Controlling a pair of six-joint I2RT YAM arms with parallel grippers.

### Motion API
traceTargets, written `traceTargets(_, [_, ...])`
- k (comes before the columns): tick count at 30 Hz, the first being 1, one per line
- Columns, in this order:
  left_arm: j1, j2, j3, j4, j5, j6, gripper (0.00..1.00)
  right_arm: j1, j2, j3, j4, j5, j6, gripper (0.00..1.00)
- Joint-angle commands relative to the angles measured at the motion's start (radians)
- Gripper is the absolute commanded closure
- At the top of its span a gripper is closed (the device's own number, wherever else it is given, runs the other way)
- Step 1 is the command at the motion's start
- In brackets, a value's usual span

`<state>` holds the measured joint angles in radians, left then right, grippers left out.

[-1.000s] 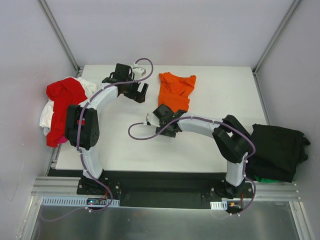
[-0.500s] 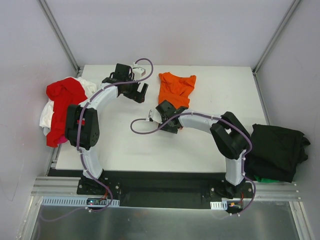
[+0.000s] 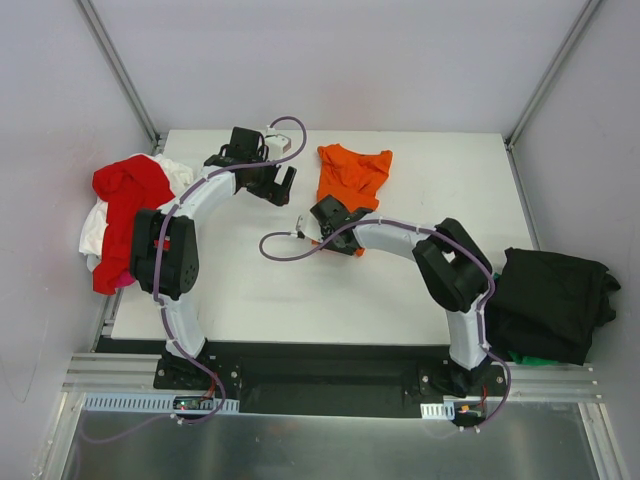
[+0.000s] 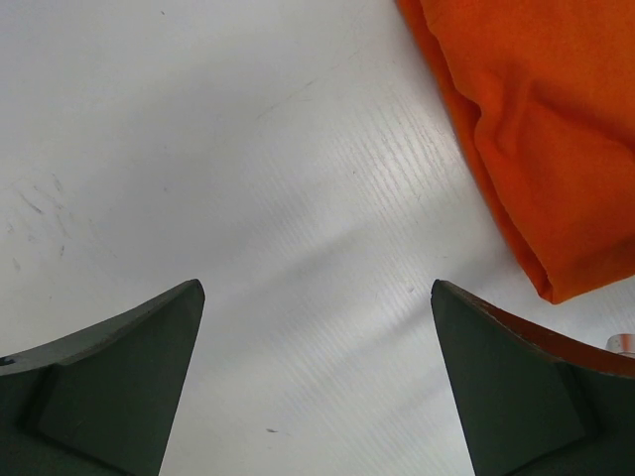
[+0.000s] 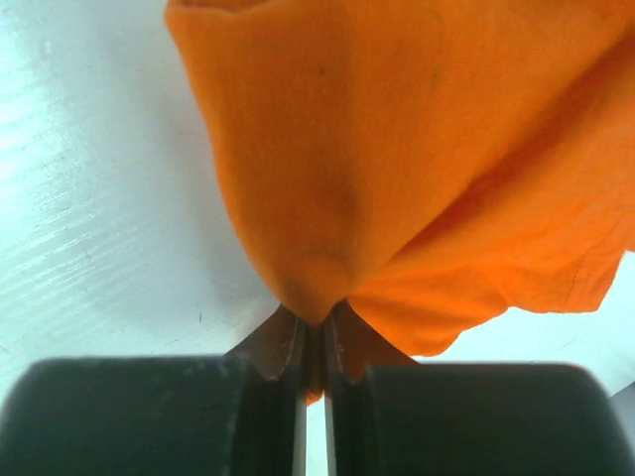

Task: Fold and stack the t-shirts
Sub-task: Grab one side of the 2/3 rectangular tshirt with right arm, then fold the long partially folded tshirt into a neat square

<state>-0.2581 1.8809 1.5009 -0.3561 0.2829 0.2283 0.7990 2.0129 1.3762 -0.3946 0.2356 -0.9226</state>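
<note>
On the white bench (image 3: 440, 290), the right hand (image 5: 314, 332) is clamped on the near edge of the orange t-shirt (image 3: 352, 175) — from above, the arm hides the pinch. The left hand (image 4: 316, 297) hangs beside it, fingers wide apart.

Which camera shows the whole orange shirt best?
The top view: the orange shirt shows nearly whole. The right wrist view shows only the bunch the right hand pinches; the left wrist view only an edge.

You have nothing to read in any view: no text, label, brand, number or sign is legible on the orange t-shirt (image 3: 352, 175) or the table (image 3: 400, 300).
</note>
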Motion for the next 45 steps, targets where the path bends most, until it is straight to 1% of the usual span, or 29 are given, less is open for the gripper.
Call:
traceTargets(1, [0.008,-0.006,-0.005,0.016,-0.001,0.019,0.01,0.005,-0.009,0.015,-0.052,-0.05,0.027,0.99])
traceTargets(6, [0.011,-0.008,-0.004,0.014,-0.007,0.02,0.01,0.061,-0.081,-0.058,-0.107,-0.061,0.037,0.99])
traceTargets(7, [0.011,-0.008,-0.004,0.014,-0.004,0.019,0.01,0.074,-0.118,-0.069,-0.119,-0.074,0.045,0.99])
traceTargets(12, [0.011,-0.009,0.004,0.014,-0.001,0.017,0.01,0.18,-0.212,-0.13,-0.204,-0.114,0.073,0.99])
traceTargets(17, [0.011,-0.02,-0.014,0.014,-0.014,0.039,0.01,0.298,-0.295,-0.152,-0.291,-0.151,0.108,0.99])
traceTargets(22, [0.011,-0.011,-0.033,0.014,-0.03,0.048,0.01,0.387,-0.39,-0.169,-0.32,-0.11,0.14,0.99])
traceTargets(27, [0.022,0.004,-0.037,0.02,-0.025,0.037,0.01,0.399,-0.44,-0.141,-0.336,-0.015,0.136,0.99])
traceTargets(33, [0.025,0.003,-0.044,0.031,-0.024,0.028,0.01,0.393,-0.43,-0.069,-0.322,0.158,0.071,0.99])
traceTargets(39, [0.025,-0.014,-0.056,0.031,-0.014,0.025,0.01,0.329,-0.375,0.012,-0.303,0.195,0.015,0.99])
traceTargets(45, [0.026,-0.023,-0.07,0.032,-0.011,0.028,0.01,0.255,-0.327,0.061,-0.268,0.196,-0.025,0.99])
